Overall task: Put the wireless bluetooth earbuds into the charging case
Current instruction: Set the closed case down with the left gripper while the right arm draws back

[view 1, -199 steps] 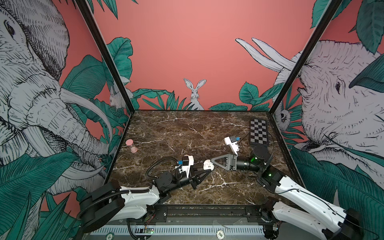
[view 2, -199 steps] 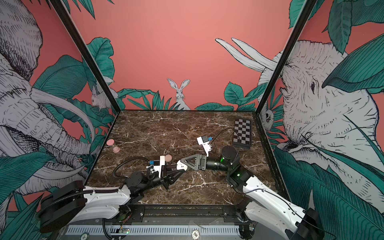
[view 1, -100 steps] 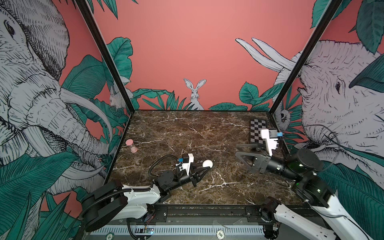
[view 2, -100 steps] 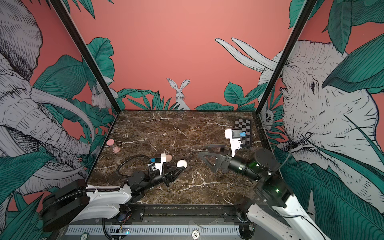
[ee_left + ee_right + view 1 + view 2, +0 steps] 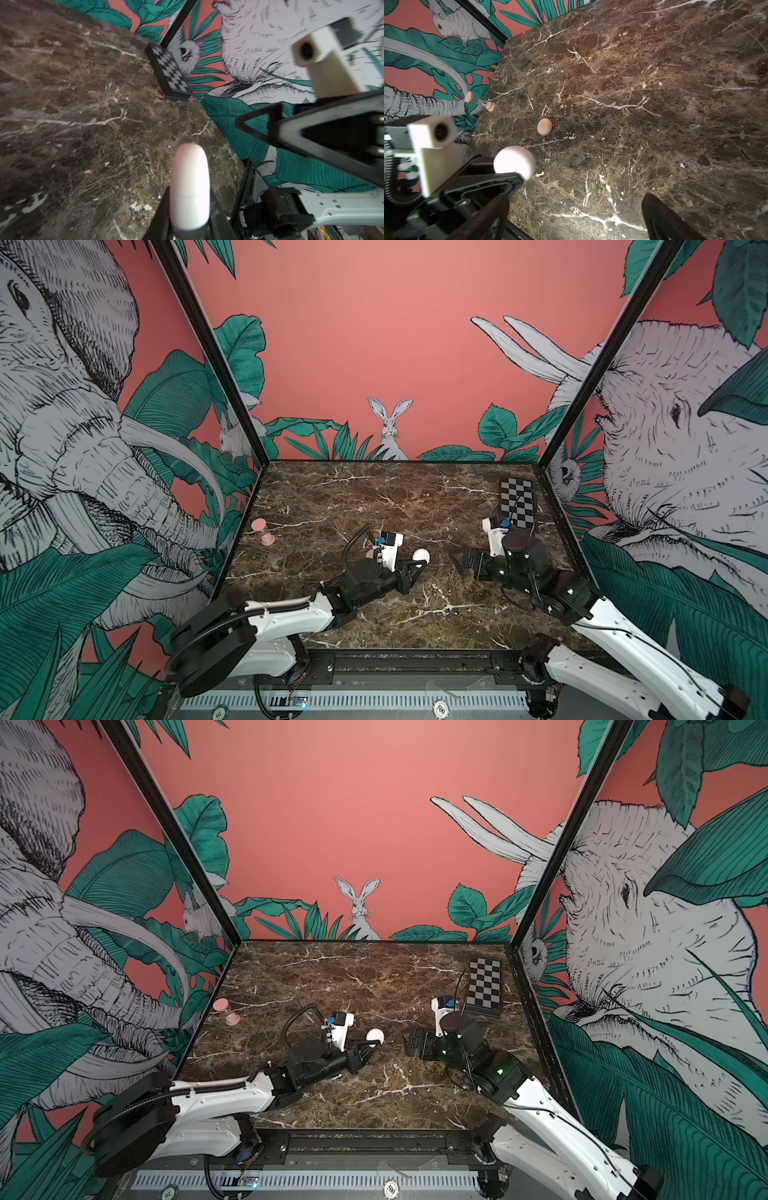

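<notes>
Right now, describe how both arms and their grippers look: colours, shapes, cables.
The left arm and right arm have white shells with black joints. A black ribbed hose runs along the left one. The left gripper and right gripper are black, with triangular open-frame fingers. Each wrist carries a pale camera block; green lights dot the right arm.

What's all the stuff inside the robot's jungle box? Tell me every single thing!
round white closed charging case: one, white, gripped by the left end effector
round pale pink closed case: one, pink, lying on the marble just behind the left arm's wrist
small clear hourglass with pink caps: one, pink and clear, at the table's left edge
black-and-white checkerboard: one, far right corner
brown marble tabletop: one, brown with white veins
earbuds: none I can make out
left end effector: one, black, shut on the white case
right end effector: one, black, open and empty, right of the white case
</notes>
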